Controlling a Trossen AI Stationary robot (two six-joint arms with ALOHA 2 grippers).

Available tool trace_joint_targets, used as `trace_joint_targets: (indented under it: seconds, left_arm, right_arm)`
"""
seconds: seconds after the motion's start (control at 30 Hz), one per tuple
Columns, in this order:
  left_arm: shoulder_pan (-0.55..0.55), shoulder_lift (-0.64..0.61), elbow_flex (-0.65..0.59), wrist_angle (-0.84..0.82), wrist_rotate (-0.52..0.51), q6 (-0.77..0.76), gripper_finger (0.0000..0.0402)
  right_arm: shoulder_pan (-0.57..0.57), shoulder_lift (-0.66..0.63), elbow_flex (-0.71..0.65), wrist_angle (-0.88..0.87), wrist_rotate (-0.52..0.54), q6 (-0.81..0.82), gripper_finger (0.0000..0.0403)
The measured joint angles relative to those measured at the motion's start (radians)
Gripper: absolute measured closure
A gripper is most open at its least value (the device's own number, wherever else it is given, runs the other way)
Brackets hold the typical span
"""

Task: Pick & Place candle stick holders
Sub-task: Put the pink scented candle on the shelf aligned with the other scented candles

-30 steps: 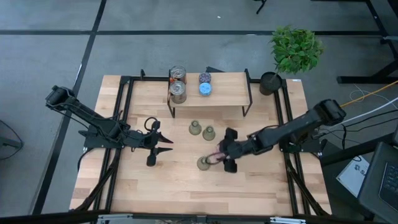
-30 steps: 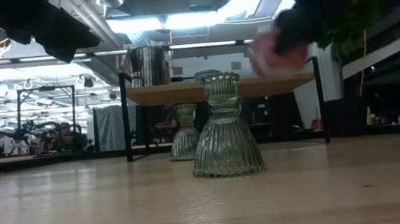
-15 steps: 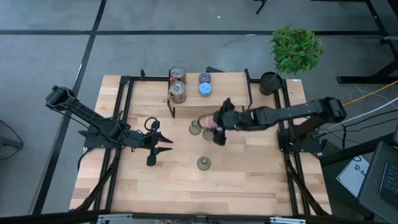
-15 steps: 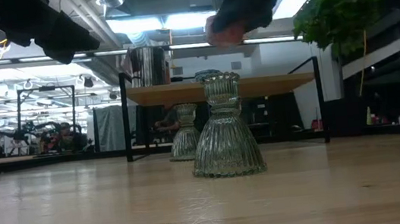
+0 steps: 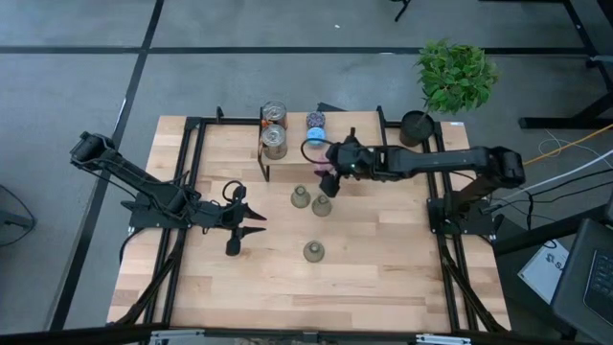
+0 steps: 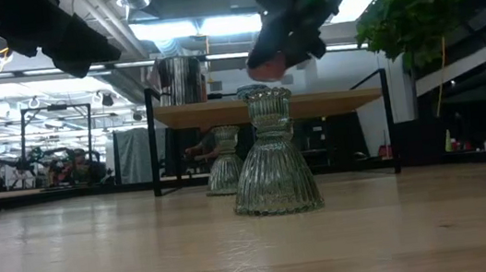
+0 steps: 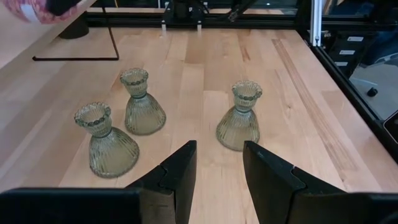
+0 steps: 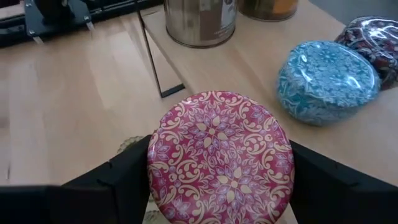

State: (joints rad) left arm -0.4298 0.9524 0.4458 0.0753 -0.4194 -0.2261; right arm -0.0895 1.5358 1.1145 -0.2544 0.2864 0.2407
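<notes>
The table [image 5: 220, 287] has bare wood along its near edge. On the shelf [image 5: 354, 149] sit cans [image 5: 274, 142] and a blue holder [image 5: 315, 137]. The right gripper [image 5: 327, 174] grips the pink holder [image 8: 221, 157] at the shelf's front edge, above three green vases [image 7: 239, 116]. The left gripper [image 5: 251, 222] hangs part-open, empty.

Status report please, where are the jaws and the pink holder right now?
Right gripper shut on pink holder, at shelf front edge beside blue holder. Left gripper empty, waiting low over the table. Green holders below; nothing blocking.
</notes>
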Motion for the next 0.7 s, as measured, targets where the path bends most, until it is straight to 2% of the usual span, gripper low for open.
trace_joint_targets:
  seconds: [0.47,0.7]
  left_arm:
    - [0.000,0.000,0.000,-0.006,-0.005,0.056,0.0274]
    - [0.000,0.000,0.000,-0.005,-0.005,0.103,0.0274]
  right_arm:
    - [-0.061,0.101,0.000,0.129,0.003,-0.055,0.0096]
    - [-0.063,0.101,0.000,0.147,0.062,-0.063,0.0094]
